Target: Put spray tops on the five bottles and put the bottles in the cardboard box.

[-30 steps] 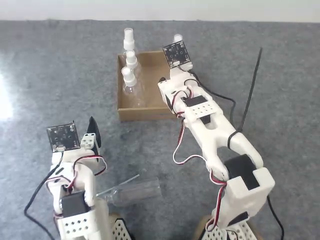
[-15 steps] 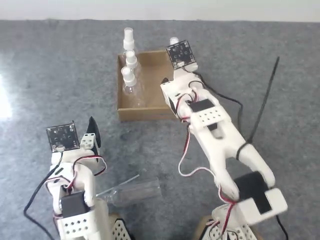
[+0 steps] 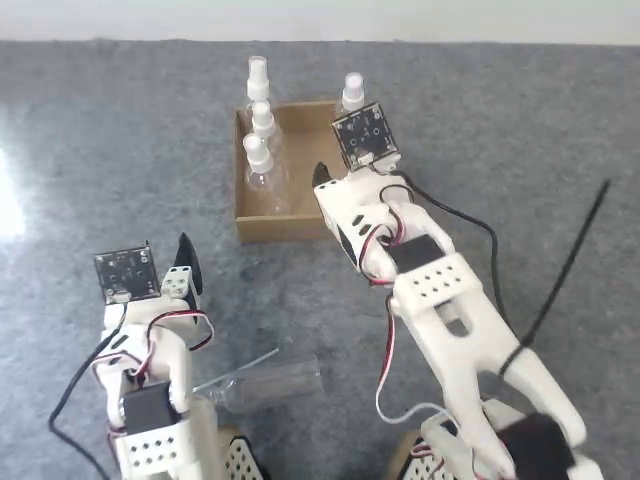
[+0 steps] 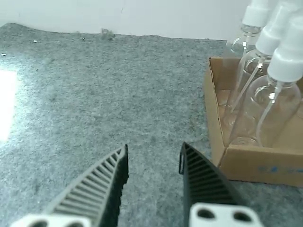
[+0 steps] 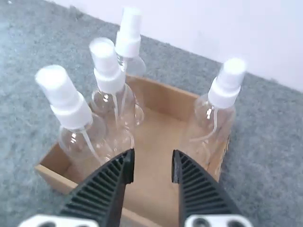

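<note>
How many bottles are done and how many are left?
Nearly done. Four bottles with spray tops stand at the box; three look inside, the far bottle may be behind it. Nothing is in hand: the right gripper hangs mostly shut by the box, the left gripper is open. Left: the fifth bottle, lying on the table by the left arm, needs boxing.

5 btls (image 3: 266, 175), 1 box (image 3: 285, 228), 2 arms (image 3: 440, 300)

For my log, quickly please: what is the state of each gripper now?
Left gripper: open, holding nothing.
Right gripper: mostly shut, holding nothing.
</note>
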Available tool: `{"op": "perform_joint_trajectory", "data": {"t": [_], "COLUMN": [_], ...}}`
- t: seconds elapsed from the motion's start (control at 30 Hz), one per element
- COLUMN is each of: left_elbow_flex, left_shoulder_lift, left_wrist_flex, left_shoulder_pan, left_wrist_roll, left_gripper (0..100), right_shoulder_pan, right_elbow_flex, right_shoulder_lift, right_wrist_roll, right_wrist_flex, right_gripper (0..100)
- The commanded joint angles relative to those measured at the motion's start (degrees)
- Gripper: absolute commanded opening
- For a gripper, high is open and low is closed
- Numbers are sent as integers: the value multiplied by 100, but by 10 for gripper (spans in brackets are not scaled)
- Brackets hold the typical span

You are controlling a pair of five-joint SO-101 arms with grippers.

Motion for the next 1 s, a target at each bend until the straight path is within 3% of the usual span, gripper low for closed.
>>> {"op": "perform_joint_trajectory", "data": {"t": [0.0, 0.23, 0.67, 0.87, 0.97], "left_elbow_flex": [-66, -75, -48, -57, -57], "left_shoulder_lift": [-88, -88, -88, -88, -88], "left_wrist_flex": [0, 0, -185, -554, -598], "left_shoulder_pan": [-44, -44, -88, -976, -1108], "left_wrist_roll": [18, 18, 18, 62, 70], "left_gripper": [170, 170, 170, 170, 170], "right_shoulder_pan": [-40, -514, -1437, -1437, -1552], "right_elbow_flex": [18, 35, 70, 79, 211], "right_shoulder_lift": [-690, -1727, -2905, -3090, -3073], "right_wrist_roll": [88, 914, 976, 976, 976], "right_wrist_flex": [40, 1156, 2985, 3749, 3811], "right_gripper": [92, 95, 95, 99, 159]}}
